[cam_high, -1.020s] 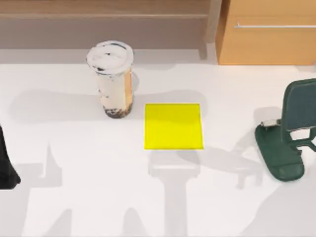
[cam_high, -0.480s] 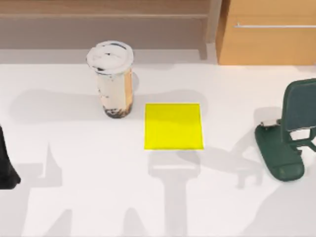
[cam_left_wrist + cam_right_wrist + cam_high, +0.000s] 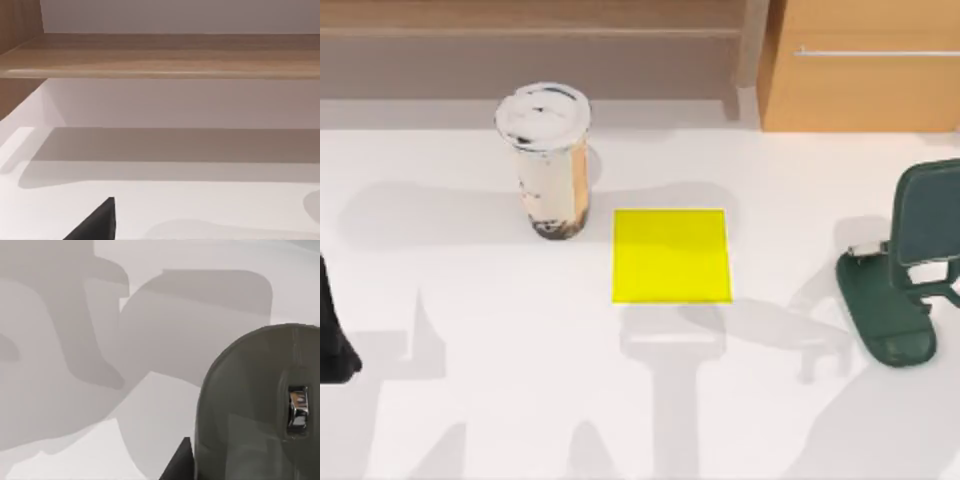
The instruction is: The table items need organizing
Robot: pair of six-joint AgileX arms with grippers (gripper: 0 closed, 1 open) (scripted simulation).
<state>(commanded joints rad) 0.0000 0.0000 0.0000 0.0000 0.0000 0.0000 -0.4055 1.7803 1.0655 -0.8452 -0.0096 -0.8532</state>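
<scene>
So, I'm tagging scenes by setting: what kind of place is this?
Probably a simulated office desk: a white table holding a lidded drink cup, a yellow pad and a phone stand, with a wooden cabinet behind.

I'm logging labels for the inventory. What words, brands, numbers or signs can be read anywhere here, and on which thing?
None can be read.
Cup: dark smudges on its lid, no letters.
Yellow pad: plain.
Phone stand: plain green, no mark.
Cabinet: bare wood with a metal handle.
</scene>
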